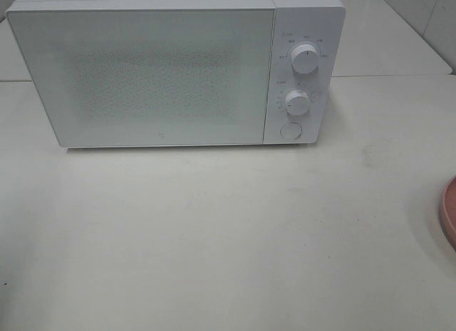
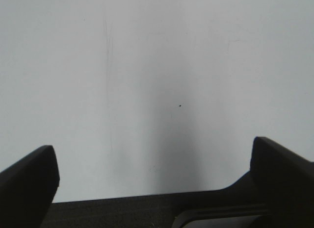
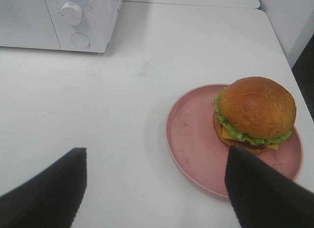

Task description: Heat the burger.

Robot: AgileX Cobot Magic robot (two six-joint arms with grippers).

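The burger [image 3: 255, 113] sits on the pink plate [image 3: 189, 139] just ahead of the right gripper [image 3: 154, 186], whose jaws stand open for a grasp. The left gripper [image 2: 154, 181] has empty jaws spread over bare surface [image 2: 157, 66]. The microwave [image 1: 142, 75] door is shut.

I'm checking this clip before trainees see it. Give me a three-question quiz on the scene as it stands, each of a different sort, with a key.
1. True or false: the microwave door is shut.
2. Multiple choice: the burger sits A) inside the microwave, B) on the pink plate, C) bare on the table.
3. Short answer: does either the left gripper or the right gripper hold anything?

Key: 1 true. 2 B; it sits toward one side of the plate, not centred. 3 No; both stand open and empty, the right one above the table beside the plate.
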